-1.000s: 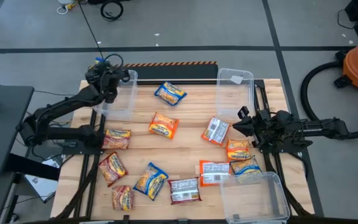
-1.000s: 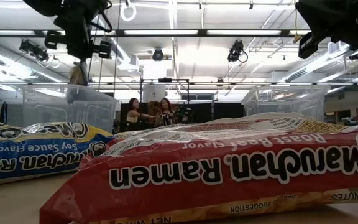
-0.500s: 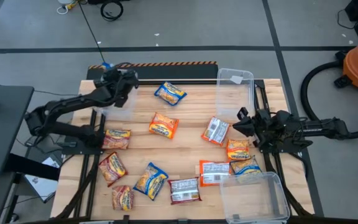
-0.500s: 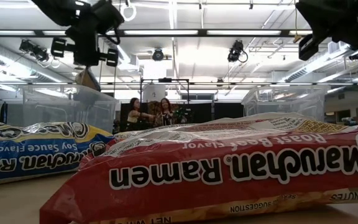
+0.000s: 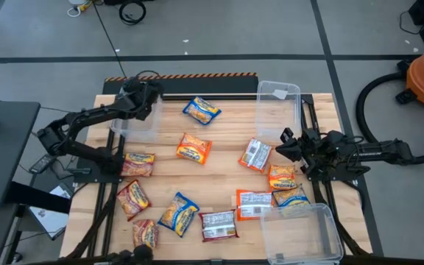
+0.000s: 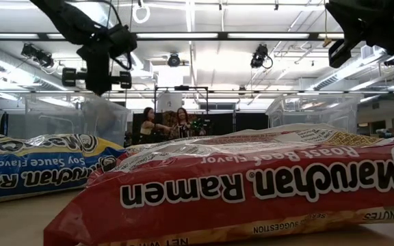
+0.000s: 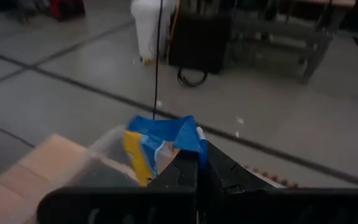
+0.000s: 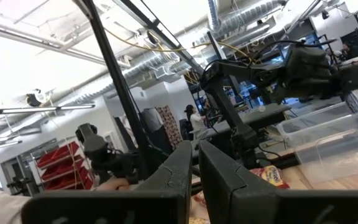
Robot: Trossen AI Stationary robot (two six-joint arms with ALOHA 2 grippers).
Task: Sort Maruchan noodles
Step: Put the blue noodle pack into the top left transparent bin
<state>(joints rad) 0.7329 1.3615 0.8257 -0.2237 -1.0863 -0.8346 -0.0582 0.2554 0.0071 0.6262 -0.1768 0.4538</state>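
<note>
Fingers [image 7: 191, 171] of the left arm pinch a blue-and-yellow packet [image 7: 157, 144].

- One blue-and-yellow packet [image 7: 160, 146] hangs crumpled, pinched between dark fingers above a clear bin.
- Another blue-and-yellow packet [image 5: 202, 110] lies flat at the far middle of the table; an orange packet [image 5: 194, 148] lies nearer, apart from it.
- Packets showing white backs [image 5: 255, 154] [image 5: 218, 225] [image 5: 253, 205] lie flat.
- Three orange packets [image 5: 138, 164] lie along the left edge.
- A red "Roast Beef" packet [image 6: 252, 191] fills the low view.
</note>
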